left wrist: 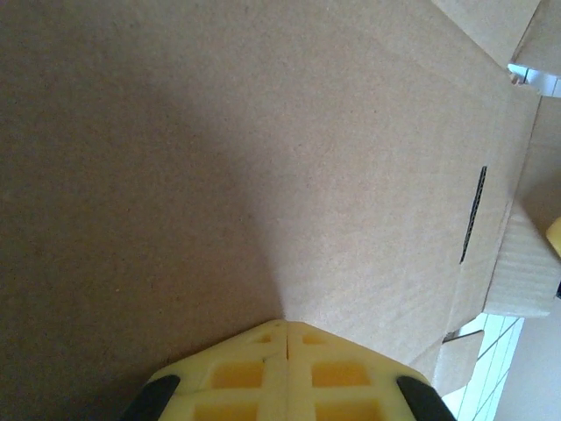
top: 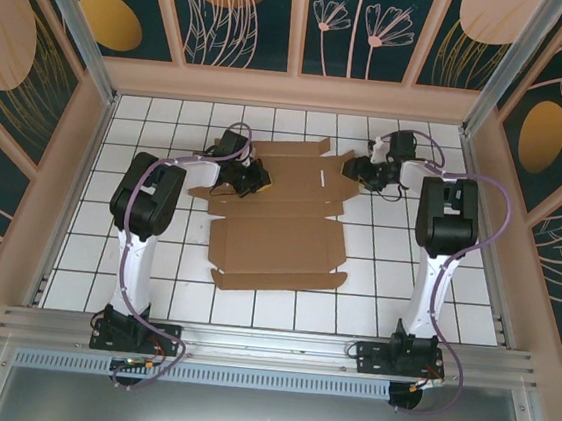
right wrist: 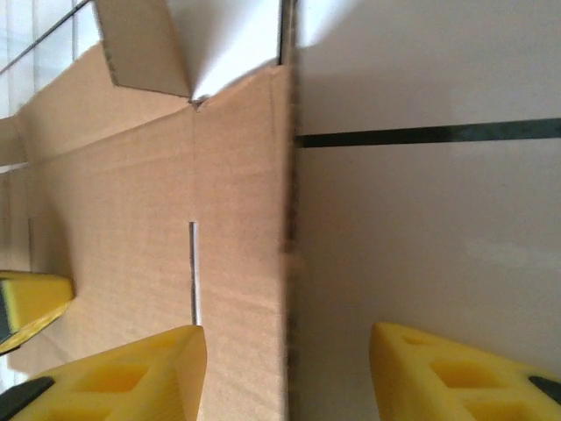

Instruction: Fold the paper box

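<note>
Pressed tight together, the yellow jaws of our left gripper (left wrist: 286, 338) leave only a thin seam between them, and their tips meet the plain brown face of the paper box (top: 278, 238); we cannot tell whether any cardboard is caught in that seam. Our right gripper (right wrist: 287, 338) stands released, its jaws wide apart and straddling the box's right edge, with one finger (right wrist: 131, 377) over cardboard and the other over bare white surface. The box lies opened out as a flat, creased die-cut sheet with flaps and tabs spread along its sides. A narrow slot (left wrist: 473, 215) is cut close to the edge that the right gripper straddles, and a small flap (right wrist: 145, 44) sits at the corner beyond it. From above, the left gripper sits over the sheet's far-left part and the right gripper at its far-right corner. Around the box is the white-tiled table (top: 133, 275). Our two arms run up beside the sheet's left and right sides, an aluminium rail (top: 267, 345) lies on its near side, and patterned walls (top: 242, 5) close in beyond it.
</note>
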### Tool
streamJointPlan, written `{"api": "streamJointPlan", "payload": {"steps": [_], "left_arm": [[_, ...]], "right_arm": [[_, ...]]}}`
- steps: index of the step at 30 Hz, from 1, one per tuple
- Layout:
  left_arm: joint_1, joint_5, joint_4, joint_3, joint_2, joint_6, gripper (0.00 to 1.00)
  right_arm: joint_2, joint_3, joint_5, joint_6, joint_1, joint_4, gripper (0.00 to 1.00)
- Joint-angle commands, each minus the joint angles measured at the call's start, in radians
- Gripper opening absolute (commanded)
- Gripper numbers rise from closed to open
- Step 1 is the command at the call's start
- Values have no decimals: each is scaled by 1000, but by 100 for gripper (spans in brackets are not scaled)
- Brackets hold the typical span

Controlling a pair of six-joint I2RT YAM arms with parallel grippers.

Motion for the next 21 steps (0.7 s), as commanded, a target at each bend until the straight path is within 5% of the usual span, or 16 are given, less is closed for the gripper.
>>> {"api": "streamJointPlan", "payload": {"steps": [1,7,21], "left_arm": [[8,7,15,-21,38,5,1],[10,10,24,-37,41,-1,0],[16,16,44,-57,32,-19,0]], "right_arm": [[63,17,-117,9,22,-27,50],[88,24,-133,8,49,-40,42],[-28,15,-25,18,54,-63,1]]}}
